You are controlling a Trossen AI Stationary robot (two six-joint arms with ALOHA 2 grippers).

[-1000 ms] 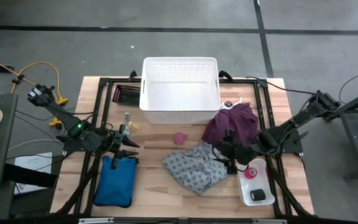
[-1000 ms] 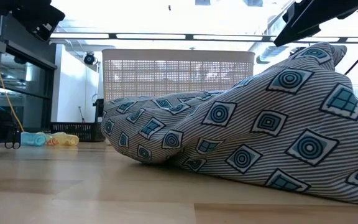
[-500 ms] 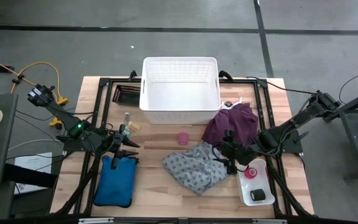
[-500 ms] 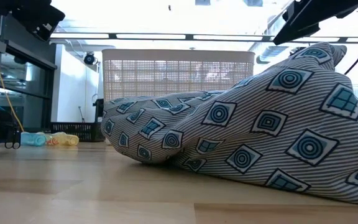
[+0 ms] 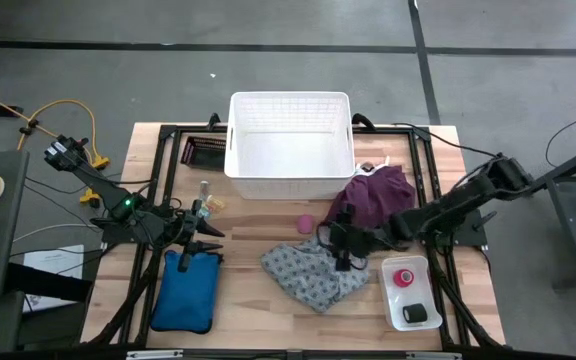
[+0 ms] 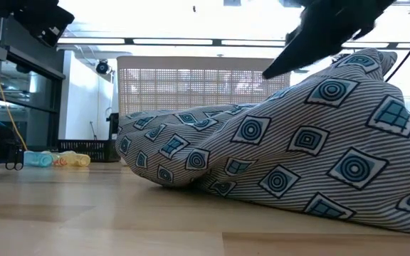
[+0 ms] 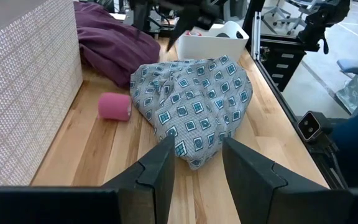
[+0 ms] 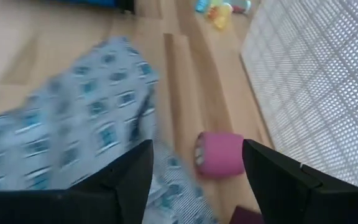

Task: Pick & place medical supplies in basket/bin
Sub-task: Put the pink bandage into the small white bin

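A pink roll [image 5: 307, 222] lies on its side on the wood between the white basket [image 5: 290, 180] and the grey patterned cloth [image 5: 313, 272], which is heaped on the table. The purple cloth [image 5: 373, 195] lies crumpled beside the basket's right corner. My right gripper [image 5: 334, 240] is open and hovers over the grey cloth's far edge, just right of the roll. In the right wrist view the roll [image 8: 219, 154] shows between its spread fingers [image 8: 126, 177]. A black block [image 5: 415, 314] sits in a white tray [image 5: 392, 300]. My left gripper [image 5: 211, 238] waits open above a blue pouch [image 5: 186, 290].
A pink-and-white round thing [image 5: 404, 277] lies in the tray with the block. Small coloured items [image 5: 209, 198] lie left of the basket, with a dark rack [image 5: 204, 152] at the far left. A black frame [image 5: 423, 170] edges the table. Bare wood [image 5: 253, 230] lies between the arms.
My right gripper has swung toward the table's left, from beside the tray to over the grey cloth's far edge near the pink roll; the last part of the move is quick. The pink roll now lies a little farther right than before. The left arm has kept still.
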